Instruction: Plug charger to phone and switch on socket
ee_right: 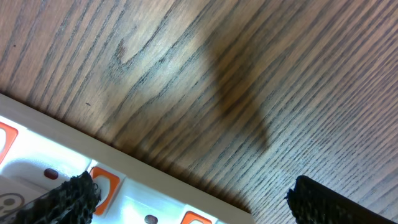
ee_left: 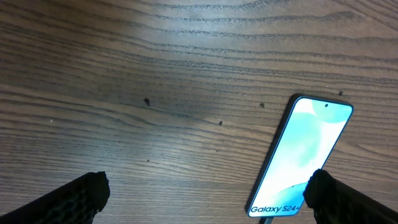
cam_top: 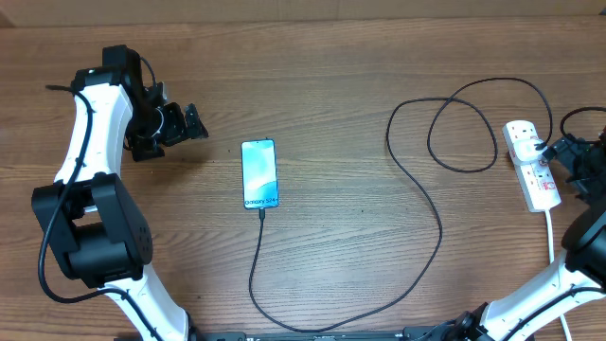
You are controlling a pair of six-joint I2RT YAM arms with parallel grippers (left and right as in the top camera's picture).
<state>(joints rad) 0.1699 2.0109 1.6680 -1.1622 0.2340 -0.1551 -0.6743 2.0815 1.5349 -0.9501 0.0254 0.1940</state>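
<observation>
Left tool (cam_top: 197,124) spread wide, phone (cam_top: 259,174) beside, untouched

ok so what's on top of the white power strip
A white plug sits in one outlet of the power strip, the charger cable leading off it. Red switches show along its face. A finger of the open right tool covers part of the strip, hiding what's beneath.

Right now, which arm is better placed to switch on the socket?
Right. The right tool, open, sits at the socket, red switches showing in its wrist view. The left tool is across the table, near the phone.
</observation>
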